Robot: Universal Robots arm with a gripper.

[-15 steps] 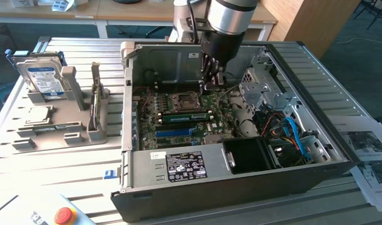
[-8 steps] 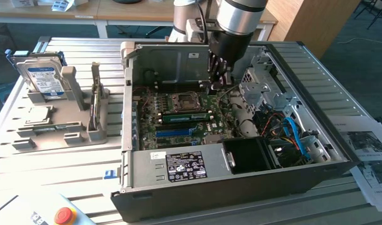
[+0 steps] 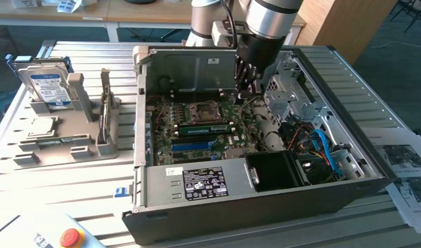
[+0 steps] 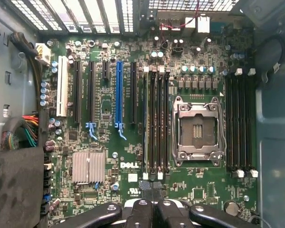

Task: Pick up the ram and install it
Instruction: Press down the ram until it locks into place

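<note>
The black two-fingered gripper point(image 4: 152, 209) is cut off by the wrist picture's six o'clock edge. In the exterior view, the silver arm hides the open black computer case's point(image 3: 265, 206) twelve o'clock interior; label print stays illegible.

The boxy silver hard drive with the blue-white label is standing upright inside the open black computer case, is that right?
Not quite: the exterior view shows the boxy silver hard drive with the blue-white label standing upright in the grey plastic holder, outside the open black computer case, on the exterior view's left of it.
</note>
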